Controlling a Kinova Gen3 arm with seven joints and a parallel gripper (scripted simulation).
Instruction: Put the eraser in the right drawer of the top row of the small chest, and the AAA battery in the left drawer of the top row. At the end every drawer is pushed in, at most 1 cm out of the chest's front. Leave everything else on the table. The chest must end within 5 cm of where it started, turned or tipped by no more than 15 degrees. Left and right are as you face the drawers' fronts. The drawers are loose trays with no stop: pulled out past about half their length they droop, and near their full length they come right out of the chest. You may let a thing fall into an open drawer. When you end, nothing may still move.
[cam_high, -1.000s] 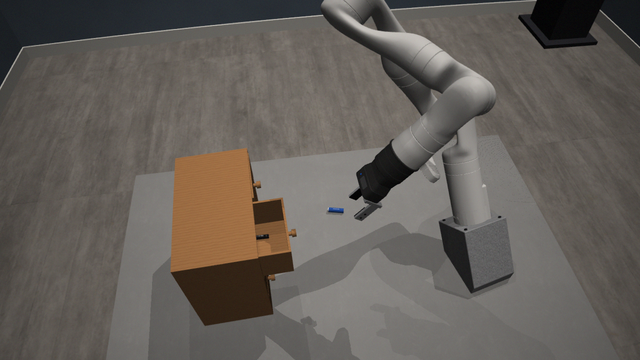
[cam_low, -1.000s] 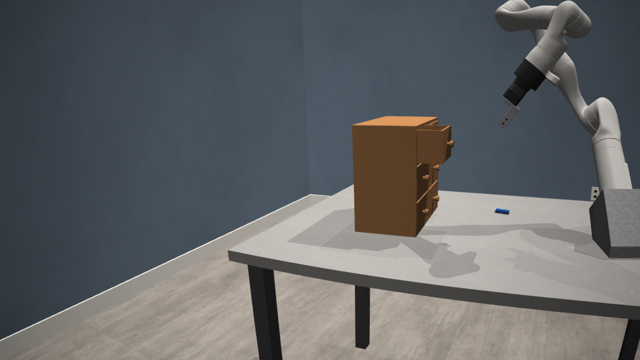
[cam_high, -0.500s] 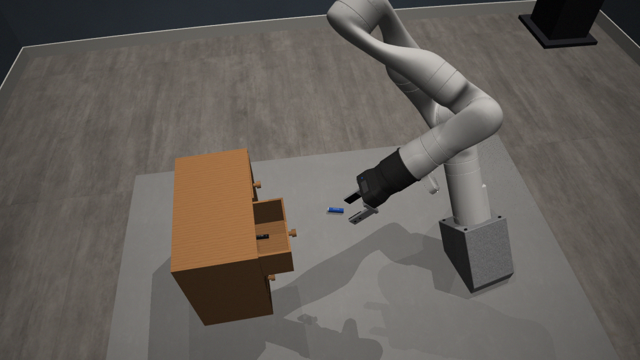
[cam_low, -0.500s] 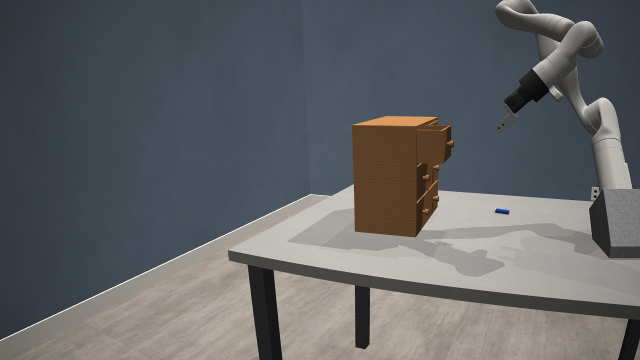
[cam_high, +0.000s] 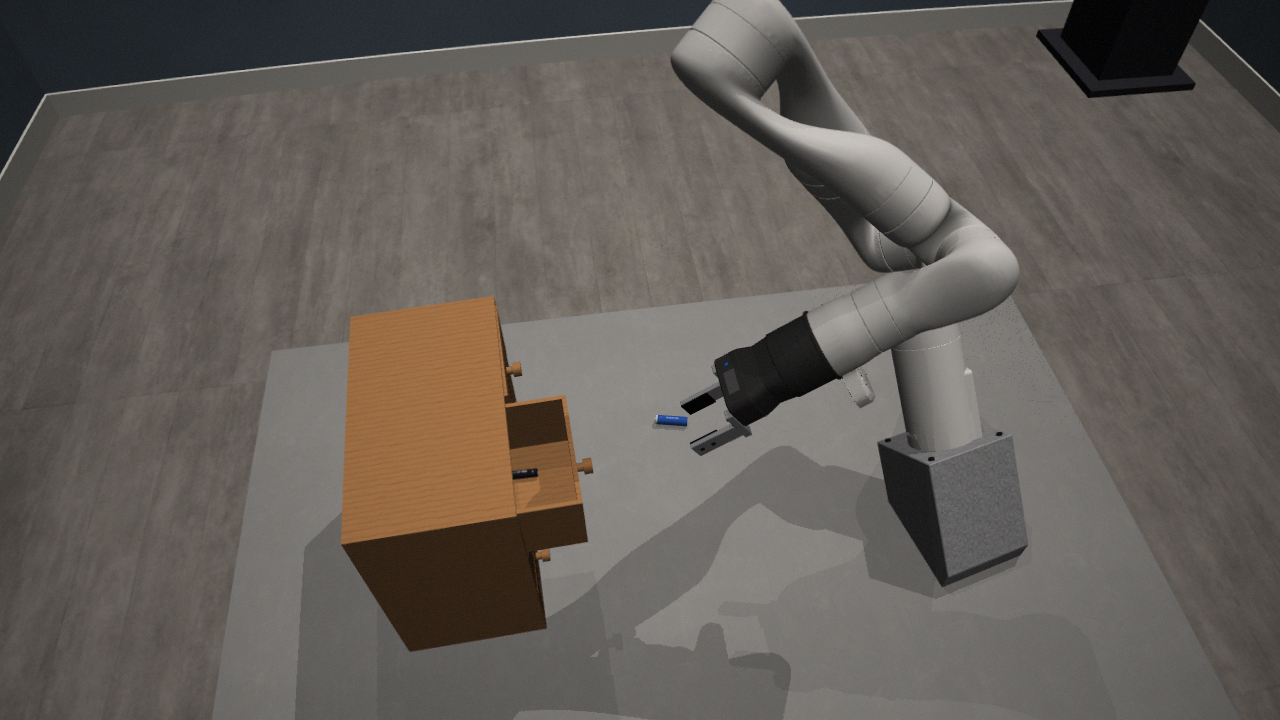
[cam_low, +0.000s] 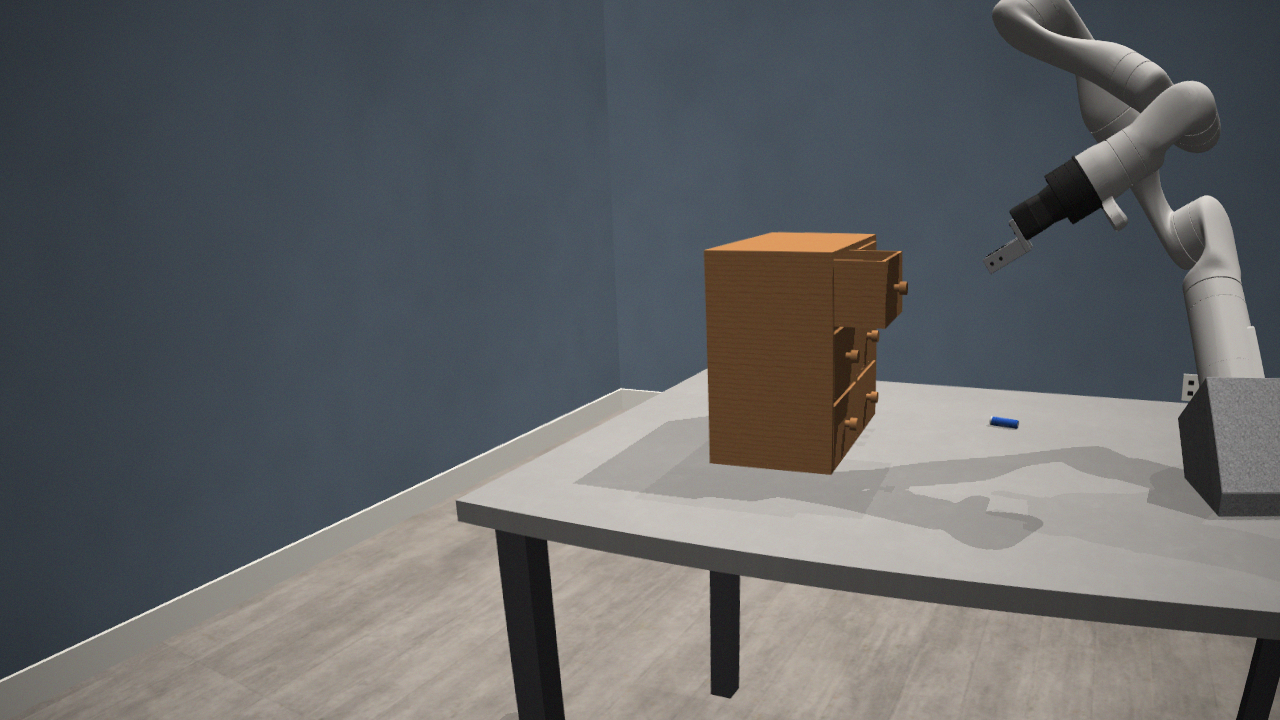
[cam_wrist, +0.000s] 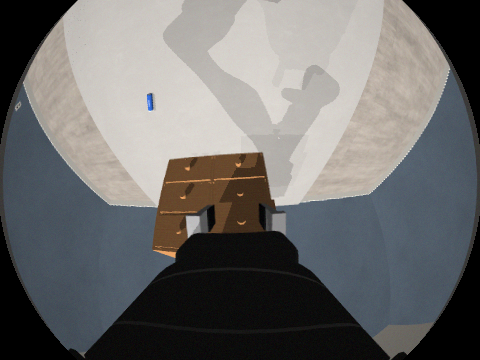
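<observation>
The small chest (cam_high: 429, 394) (cam_low: 769, 358) (cam_wrist: 200, 195) stands upright. Its top-row left drawer (cam_high: 559, 526) (cam_low: 859, 293) (cam_wrist: 245, 209) is pulled part way out and looks level. A small dark cylinder (cam_high: 528, 472), apparently the AAA battery, lies inside it, partly hidden under the chest's top. The top-row right drawer's knob (cam_high: 514, 368) (cam_wrist: 179, 232) shows, and that drawer looks in or nearly in. No eraser is in view; the closed drawers' insides are hidden. My gripper (cam_high: 694, 428) (cam_low: 989, 265) (cam_wrist: 236, 213) is open and empty, raised in front of the chest, tilted down toward it.
A blue battery-like cylinder (cam_high: 672, 420) (cam_low: 1004, 421) (cam_wrist: 150, 102) lies on the table (cam_high: 680, 582) (cam_low: 626, 528) between the chest and the robot's base (cam_high: 971, 514) (cam_low: 1239, 447). The lower drawers look in. The open drawer's knob (cam_high: 585, 465) (cam_low: 902, 287) (cam_wrist: 241, 222) sticks out toward the arm.
</observation>
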